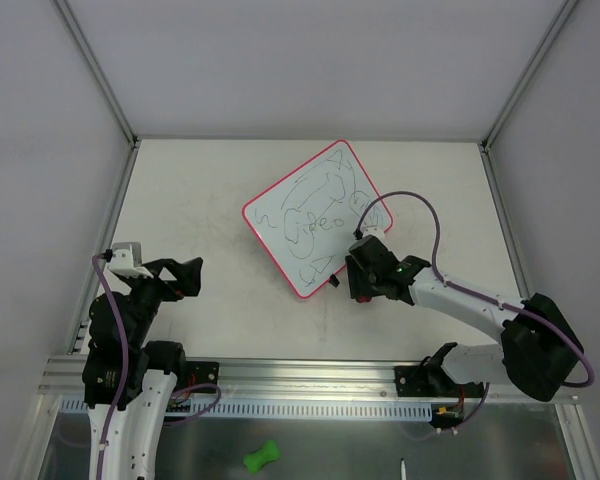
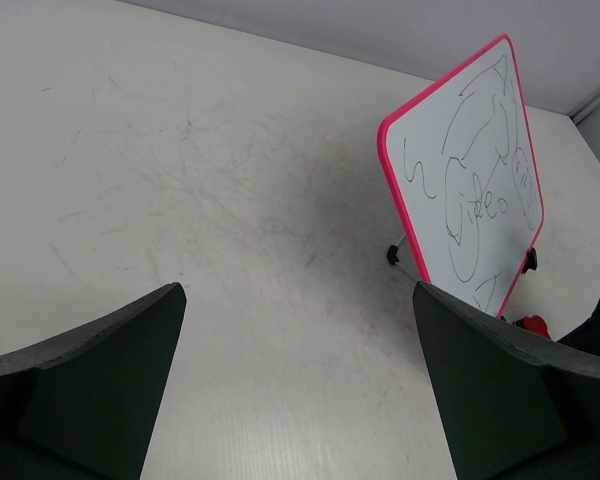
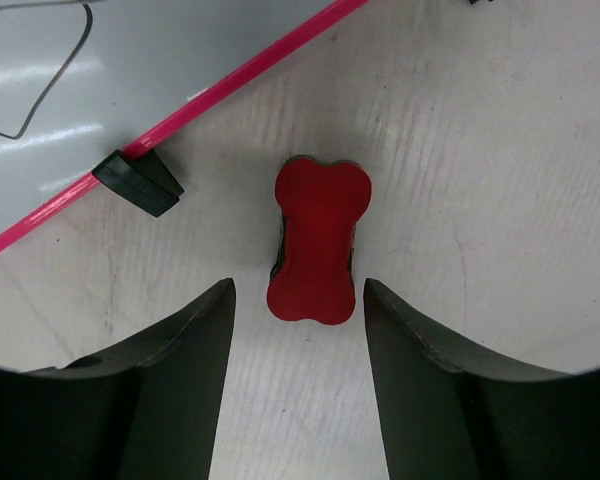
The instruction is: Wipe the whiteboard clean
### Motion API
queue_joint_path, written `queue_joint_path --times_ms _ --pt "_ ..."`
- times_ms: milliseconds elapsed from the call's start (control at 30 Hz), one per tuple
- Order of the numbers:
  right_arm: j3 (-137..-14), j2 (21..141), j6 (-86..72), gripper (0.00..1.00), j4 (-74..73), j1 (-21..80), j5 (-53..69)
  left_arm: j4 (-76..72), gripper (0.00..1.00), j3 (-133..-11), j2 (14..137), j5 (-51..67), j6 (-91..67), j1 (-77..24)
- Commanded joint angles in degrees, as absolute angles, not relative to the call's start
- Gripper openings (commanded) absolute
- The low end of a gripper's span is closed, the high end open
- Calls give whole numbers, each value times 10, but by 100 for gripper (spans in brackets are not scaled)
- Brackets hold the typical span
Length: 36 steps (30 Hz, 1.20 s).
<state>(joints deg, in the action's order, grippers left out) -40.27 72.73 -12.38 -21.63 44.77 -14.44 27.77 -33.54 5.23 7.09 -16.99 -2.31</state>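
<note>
The whiteboard [image 1: 310, 215] lies turned diamond-wise at the table's middle, white with a pink frame and covered in dark scribbles. It also shows in the left wrist view [image 2: 460, 150] and the right wrist view [image 3: 100, 60], where a black clip [image 3: 140, 180] sits at its edge. A small red bone-shaped eraser [image 3: 317, 240] lies on the table just off the board's near-right edge. My right gripper [image 3: 298, 292] is open right over it, with the eraser's near end between the fingertips and untouched; this gripper also shows in the top view [image 1: 358, 285]. My left gripper [image 1: 188, 275] is open and empty at the left [image 2: 298, 300].
A green bone-shaped object [image 1: 262, 457] and a thin white stick [image 1: 404, 470] lie on the metal shelf below the arms' mounting rail [image 1: 310, 375]. White walls with grey corner posts enclose the table. The right arm's purple cable [image 1: 430, 225] loops beside the board.
</note>
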Motion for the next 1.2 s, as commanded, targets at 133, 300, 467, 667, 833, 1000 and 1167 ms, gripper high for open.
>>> queue_joint_path --times_ms 133,300,467,667,833,1000,1167 --pt "-444 766 -108 56 -200 447 -186 268 99 -336 68 98 -155 -27" --pt "-446 787 -108 50 -199 435 -182 268 99 -336 72 100 -154 -27" --pt "-443 798 -103 49 -194 417 -157 268 99 -335 72 101 -154 -27" --pt "-441 804 -97 48 -186 405 -141 268 99 -334 72 102 -153 -27" --pt "-442 818 -93 47 -176 406 -121 268 99 -335 70 102 -153 -27" --pt "-436 809 -94 48 -172 406 -125 268 99 -335 68 102 -153 -27" --pt "-431 799 -96 48 -172 407 -127 268 99 -334 68 103 -153 -27"
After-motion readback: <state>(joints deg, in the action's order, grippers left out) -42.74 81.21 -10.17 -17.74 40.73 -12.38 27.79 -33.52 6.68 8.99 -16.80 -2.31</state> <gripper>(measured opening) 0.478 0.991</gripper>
